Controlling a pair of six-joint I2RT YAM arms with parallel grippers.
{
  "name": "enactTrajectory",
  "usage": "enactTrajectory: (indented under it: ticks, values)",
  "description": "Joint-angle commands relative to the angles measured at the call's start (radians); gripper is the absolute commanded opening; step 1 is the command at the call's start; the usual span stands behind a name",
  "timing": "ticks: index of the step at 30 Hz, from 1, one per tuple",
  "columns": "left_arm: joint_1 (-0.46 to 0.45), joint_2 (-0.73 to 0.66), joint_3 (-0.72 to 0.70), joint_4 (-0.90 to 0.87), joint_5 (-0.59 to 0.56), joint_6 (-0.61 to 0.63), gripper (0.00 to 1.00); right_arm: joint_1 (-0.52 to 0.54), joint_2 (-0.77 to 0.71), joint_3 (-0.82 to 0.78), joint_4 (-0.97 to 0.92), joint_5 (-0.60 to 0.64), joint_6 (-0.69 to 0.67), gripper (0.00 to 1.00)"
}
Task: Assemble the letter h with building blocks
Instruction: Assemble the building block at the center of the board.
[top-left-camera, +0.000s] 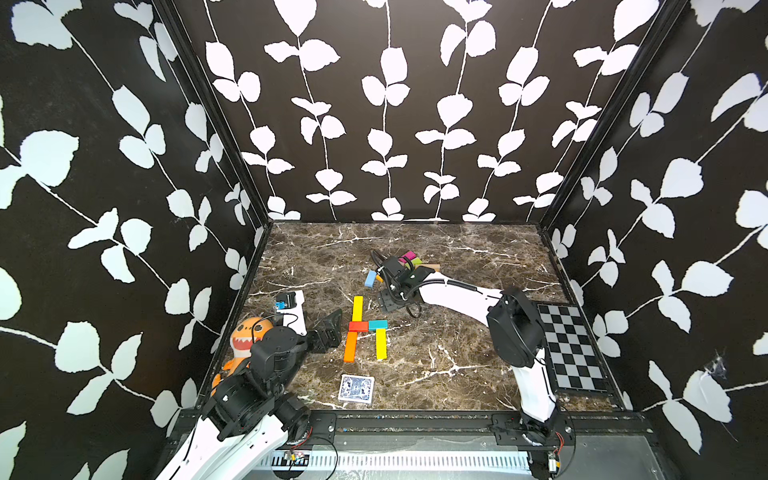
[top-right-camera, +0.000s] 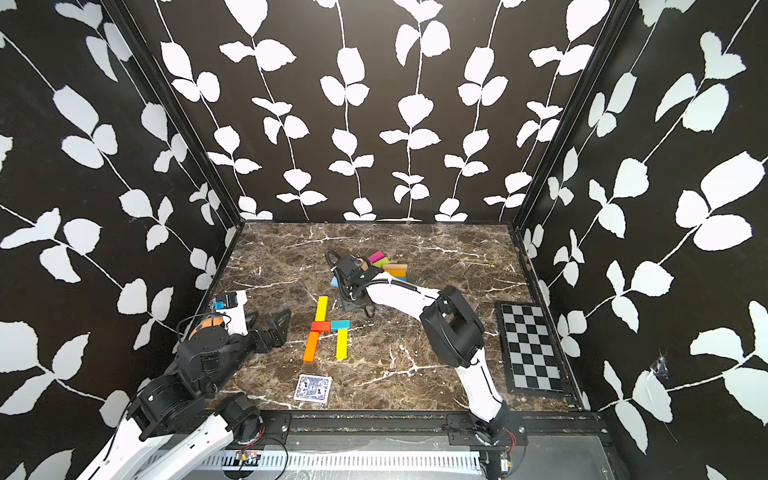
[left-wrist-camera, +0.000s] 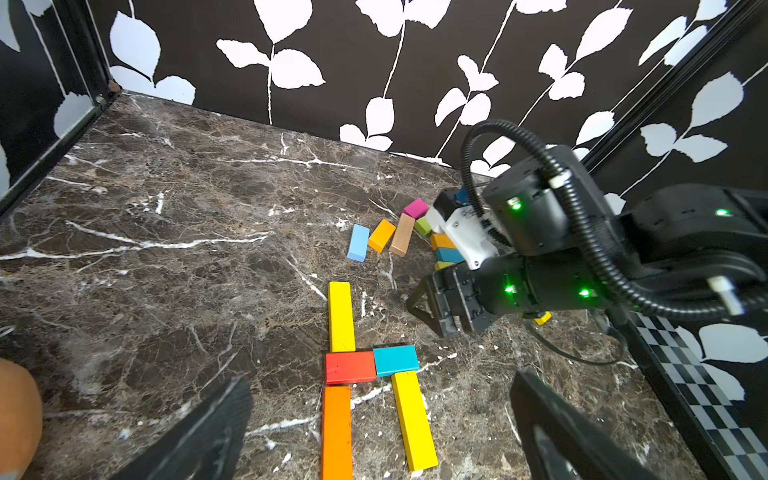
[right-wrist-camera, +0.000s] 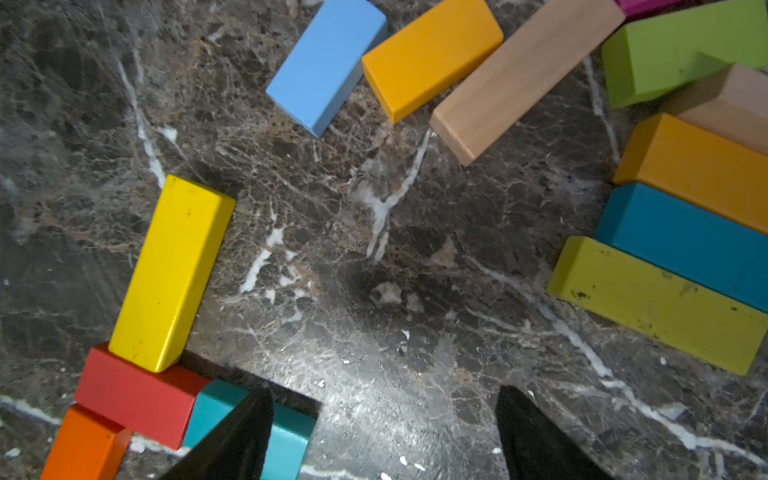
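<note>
In both top views your h lies a little forward of the middle of the worktop (top-left-camera: 457, 257). The upper yellow block (top-left-camera: 357, 308), the crosswise red block (top-left-camera: 358, 326) and the orange block (top-left-camera: 350, 347) run in a line as the stem. The teal block (top-left-camera: 377, 324) lies against the red one as the bridge, and the lower yellow block (top-left-camera: 381, 344) runs from it toward the front edge as the leg. To my eye that already reads as a small h. The spare blocks (top-right-camera: 390, 268) lie heaped nearer the back edge. Your right claw (top-left-camera: 388, 302) hangs between heap and letter. Your left claw (top-left-camera: 330, 328) waits near the stem, on its left-edge side.

From the left wrist, the left claw's fingers (left-wrist-camera: 199, 436) stand wide apart and hold nothing. All five pieces show ahead of them, and the joints look tight.

From the right wrist, the right claw (right-wrist-camera: 384, 395) is spread, with bare worktop in the gap and nothing gripped. One finger overlaps the teal block in the picture, and you cannot tell whether they touch.

I judge the build done for a small h, so you need only draw both arms clear. For a capital, one spare block must go behind the teal one.
</note>
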Motion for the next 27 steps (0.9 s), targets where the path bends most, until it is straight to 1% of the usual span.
enactTrajectory:
  ticks: [1,4,11,19,27]
  values:
    - [0.003,0.009,0.022,0.036,0.014,0.004,0.99,0.004,0.030,0.032,-0.020,0.031,-0.042,0.84]
    - [0.003,0.017,0.025,0.035,0.019,0.004,0.99,0.006,0.045,0.026,-0.013,0.015,-0.045,0.84]
    - [0.003,0.015,0.024,0.030,0.015,0.010,0.99,0.031,0.058,0.012,-0.020,0.038,-0.062,0.83]
    - [0.003,0.008,0.025,0.027,0.015,0.010,0.99,0.043,0.071,0.009,-0.050,0.094,-0.055,0.83]
    - [0.003,0.006,0.021,0.024,0.014,0.010,0.99,0.048,0.079,-0.008,-0.049,0.086,-0.057,0.82]
